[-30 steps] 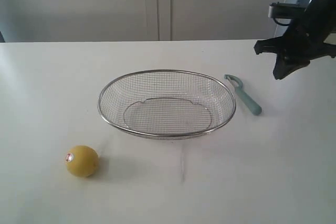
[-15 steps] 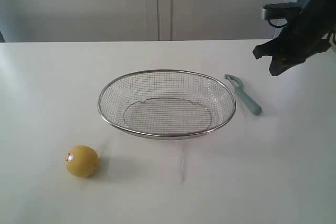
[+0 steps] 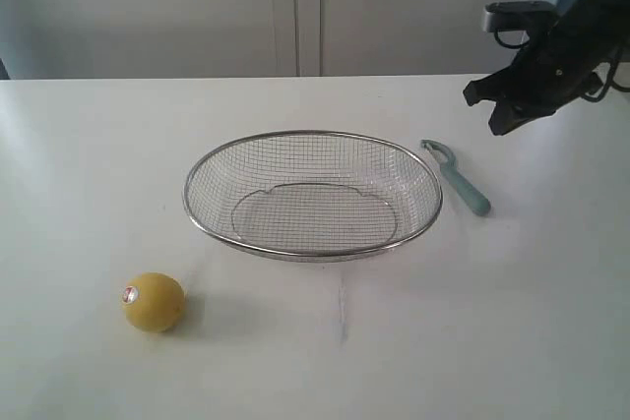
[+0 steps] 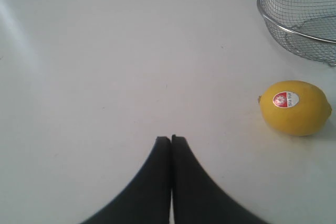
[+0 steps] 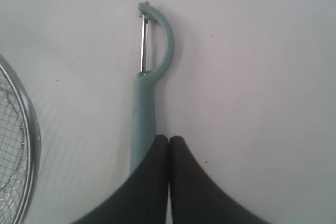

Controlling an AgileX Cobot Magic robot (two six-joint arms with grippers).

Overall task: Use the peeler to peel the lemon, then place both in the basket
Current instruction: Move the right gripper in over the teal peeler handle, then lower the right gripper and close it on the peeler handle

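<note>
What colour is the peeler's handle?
The peeler has a pale teal, blue-green handle; the right wrist view shows it best.

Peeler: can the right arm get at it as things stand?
Probably yes. The peeler lies in the open beside the basket, nothing on it; the right end effector hangs above it, shut, so must open first.

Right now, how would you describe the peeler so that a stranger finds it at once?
Find the central wire basket. The peeler lies flat just off its right rim in the exterior view. It alone is slim and blue-grey, with a curved blade head.
</note>
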